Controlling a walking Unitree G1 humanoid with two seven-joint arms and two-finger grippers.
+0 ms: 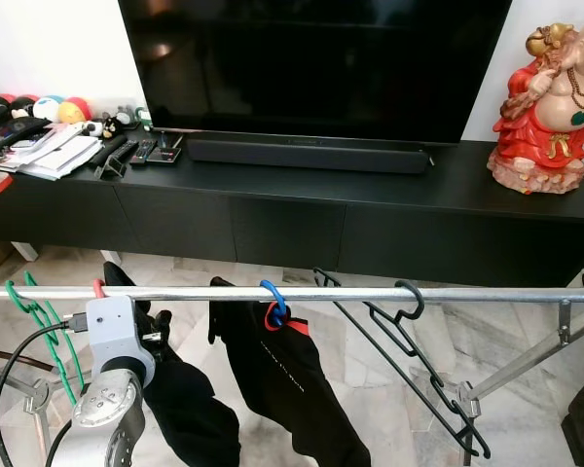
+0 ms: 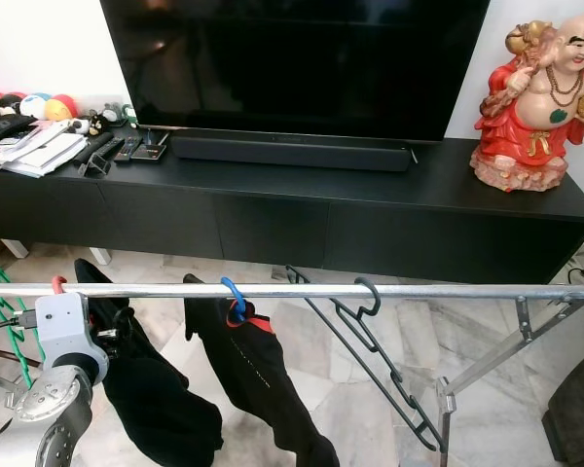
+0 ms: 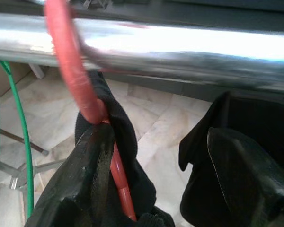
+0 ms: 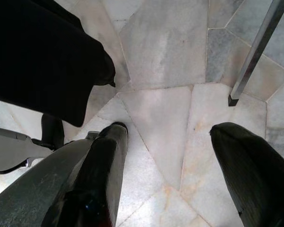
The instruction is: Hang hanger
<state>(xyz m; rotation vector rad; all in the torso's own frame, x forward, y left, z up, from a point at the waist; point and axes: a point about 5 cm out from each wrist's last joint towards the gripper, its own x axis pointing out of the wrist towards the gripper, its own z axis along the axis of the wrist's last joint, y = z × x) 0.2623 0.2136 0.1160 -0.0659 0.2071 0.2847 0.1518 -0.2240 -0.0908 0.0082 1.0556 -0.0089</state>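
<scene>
A red hanger [image 3: 68,61] hooks over the silver rail [image 1: 370,294] near its left end, and a black garment [image 1: 190,409] hangs from it. My left gripper [image 3: 158,142] is open just under the rail, right at that hook. One finger [image 3: 92,161] lies against the hanger's red neck and the other finger [image 3: 241,170] stands apart in front of the black cloth. From the head, the left wrist [image 1: 112,336] sits below the rail beside the hook. My right gripper [image 4: 168,137] hangs open over the marble floor, holding nothing.
Along the rail hang green hangers [image 1: 44,321] at the far left, a blue hanger [image 1: 273,297] with a black garment [image 1: 282,389], and a bare black hanger [image 1: 409,360]. Behind stands a black TV console [image 1: 302,224] with a television, remotes and a red statue [image 1: 550,107]. A rack leg [image 4: 255,47] is near my right gripper.
</scene>
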